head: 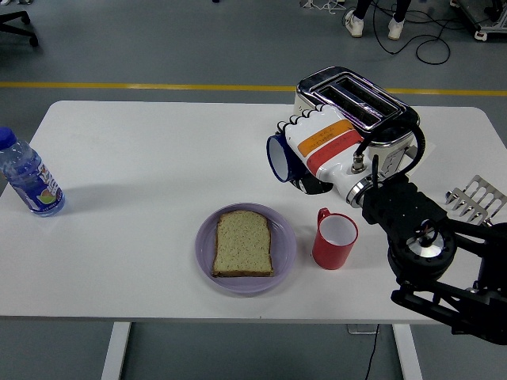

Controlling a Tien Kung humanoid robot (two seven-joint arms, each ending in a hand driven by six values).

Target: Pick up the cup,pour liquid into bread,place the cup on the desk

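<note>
My right hand [310, 150] holds the blue cup [283, 161] tipped on its side above the table [142, 158].

My fingers are wrapped around the blue cup, its open mouth turned left, just in front of the toaster [356, 107]. The bread slice [243, 243] lies on the purple plate [207, 253], nearer and a little left of the cup. A red mug [333, 238] stands upright right of the plate. A water bottle [28, 178] stands at the table's left edge, a metal rack [475, 199] at the right.
</note>
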